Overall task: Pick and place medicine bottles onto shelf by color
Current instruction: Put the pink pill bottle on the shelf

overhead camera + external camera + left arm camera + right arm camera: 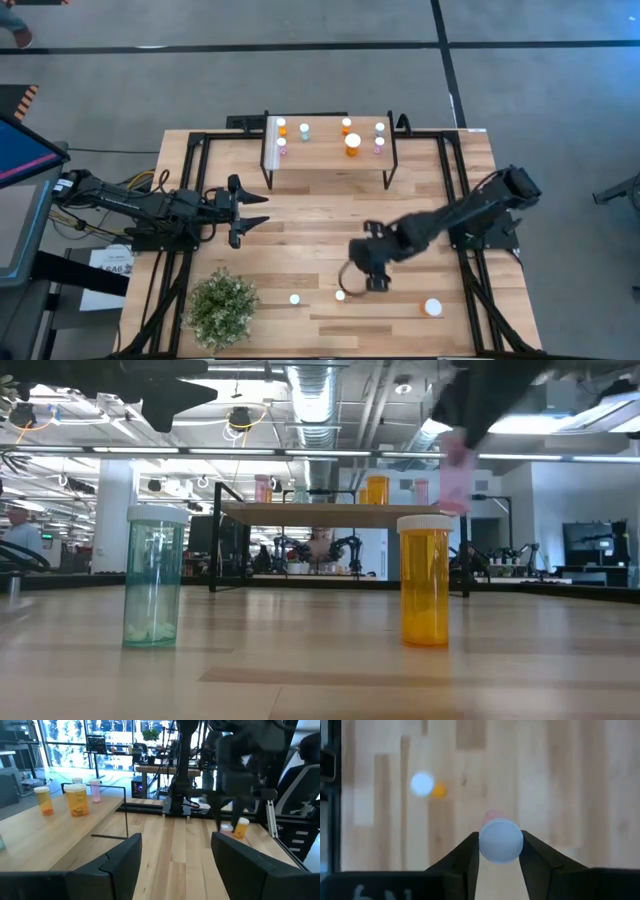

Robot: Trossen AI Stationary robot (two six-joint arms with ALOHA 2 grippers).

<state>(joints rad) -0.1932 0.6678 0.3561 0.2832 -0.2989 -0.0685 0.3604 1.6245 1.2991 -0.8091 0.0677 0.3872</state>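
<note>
Above the front half of the table [330,230], on the potted plant's [221,307] right side, the right gripper [500,851] holds a small pink bottle [500,840] by its white-capped top, one finger against each side of the cap. In the low view this pink bottle [457,475] hangs clear of the tabletop. An orange bottle [426,581] stands on the table just beside and below the gripper, and a pale green bottle [153,576] stands between it and the plant. A larger white-capped bottle [432,307] stands farther right, well apart from the plant. The shelf [328,160] sits at the table's far edge, carrying several bottles. Behind the plant, the left gripper [247,210] waits with fingers [117,865] spread wide, holding nothing.
</note>
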